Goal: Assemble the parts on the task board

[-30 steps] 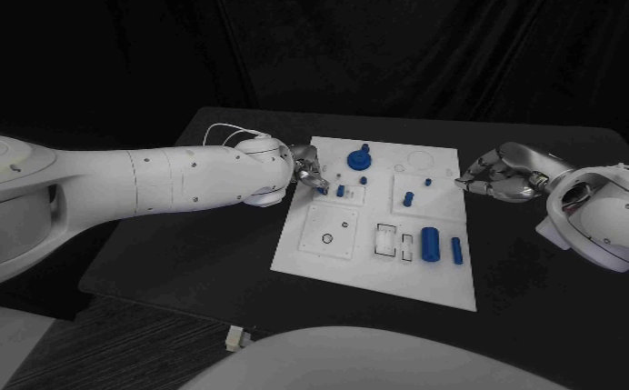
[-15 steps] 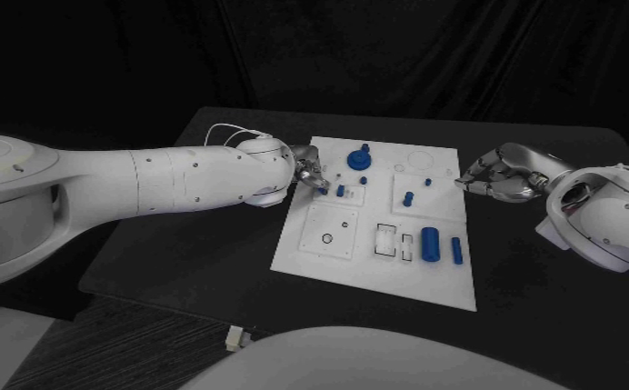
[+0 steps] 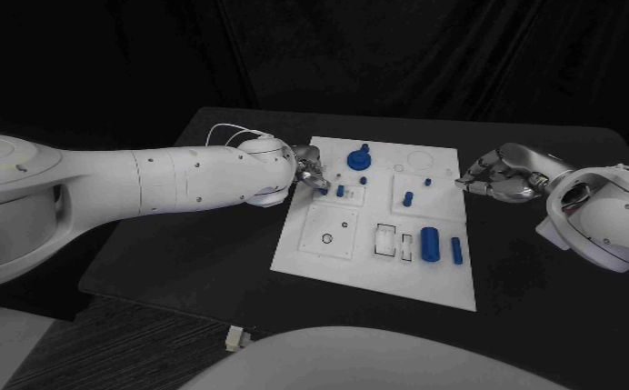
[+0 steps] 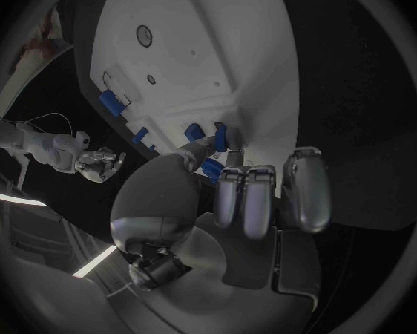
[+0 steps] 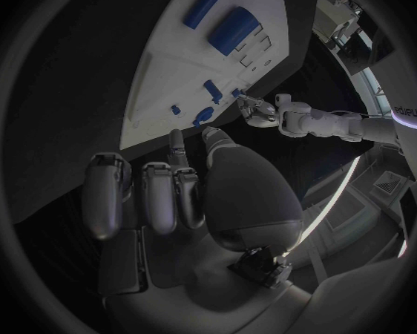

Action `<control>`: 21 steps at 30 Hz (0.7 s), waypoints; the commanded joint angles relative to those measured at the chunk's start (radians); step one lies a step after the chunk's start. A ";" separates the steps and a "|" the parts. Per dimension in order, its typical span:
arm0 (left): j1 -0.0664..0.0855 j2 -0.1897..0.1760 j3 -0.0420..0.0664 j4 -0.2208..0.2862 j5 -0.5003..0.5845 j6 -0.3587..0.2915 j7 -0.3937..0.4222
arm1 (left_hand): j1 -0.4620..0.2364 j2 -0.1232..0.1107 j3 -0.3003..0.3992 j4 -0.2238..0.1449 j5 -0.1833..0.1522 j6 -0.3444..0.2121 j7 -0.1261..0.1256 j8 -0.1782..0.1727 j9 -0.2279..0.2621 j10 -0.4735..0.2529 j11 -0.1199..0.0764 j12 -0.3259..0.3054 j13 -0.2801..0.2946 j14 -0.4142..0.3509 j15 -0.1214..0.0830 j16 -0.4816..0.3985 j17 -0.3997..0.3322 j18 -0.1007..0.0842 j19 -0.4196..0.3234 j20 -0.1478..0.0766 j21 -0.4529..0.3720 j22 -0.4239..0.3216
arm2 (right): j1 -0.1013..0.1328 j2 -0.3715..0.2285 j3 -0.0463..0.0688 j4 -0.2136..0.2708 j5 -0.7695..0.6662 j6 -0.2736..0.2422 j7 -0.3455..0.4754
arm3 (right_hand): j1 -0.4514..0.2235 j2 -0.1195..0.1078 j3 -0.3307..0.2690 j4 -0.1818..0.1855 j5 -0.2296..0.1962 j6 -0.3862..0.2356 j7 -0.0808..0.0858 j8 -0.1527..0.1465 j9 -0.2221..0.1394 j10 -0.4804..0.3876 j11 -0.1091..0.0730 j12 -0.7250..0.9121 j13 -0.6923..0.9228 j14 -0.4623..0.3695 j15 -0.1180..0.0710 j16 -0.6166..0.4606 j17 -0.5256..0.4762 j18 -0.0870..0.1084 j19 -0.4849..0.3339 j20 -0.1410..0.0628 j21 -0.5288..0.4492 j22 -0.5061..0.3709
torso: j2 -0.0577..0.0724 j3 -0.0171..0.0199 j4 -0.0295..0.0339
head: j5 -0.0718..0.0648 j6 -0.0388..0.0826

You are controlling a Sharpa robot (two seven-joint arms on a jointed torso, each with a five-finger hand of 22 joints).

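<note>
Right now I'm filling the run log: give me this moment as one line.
left hand: pinching small blue part at task board left edge | right hand: curled, holding nothing, at board's right edge | assembly unfinished

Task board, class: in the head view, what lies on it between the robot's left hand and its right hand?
Between the left hand and the right hand, the task board carries small blue parts: a round knobbed part and a short peg. The head view shows this.

One white task board (image 3: pixel 380 267), two silver hands.
Several blue parts show on the board: knob (image 3: pixel 359 159), pegs, cylinders.
</note>
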 commanded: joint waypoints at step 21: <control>-0.006 0.012 -0.001 -0.007 -0.001 0.037 0.005 | -0.006 0.003 0.048 -0.001 -0.002 0.004 -0.012 -0.004 0.002 0.111 -0.004 0.018 0.270 0.111 -0.008 0.014 0.278 -0.026 0.008 0.000 -0.017 0.200 | -0.004 -0.001 0.001 0.000 -0.002 -0.008 -0.020 | 0.028 -0.004 0.028 -0.006 0.025 -0.007 0.000 0.004 0.000 0.099 0.012 0.017 0.265 0.071 0.004 -0.021 0.085 0.017 0.020 0.006 -0.015 0.213 | 0.001 0.0000 -0.0001 | 0.005 0.000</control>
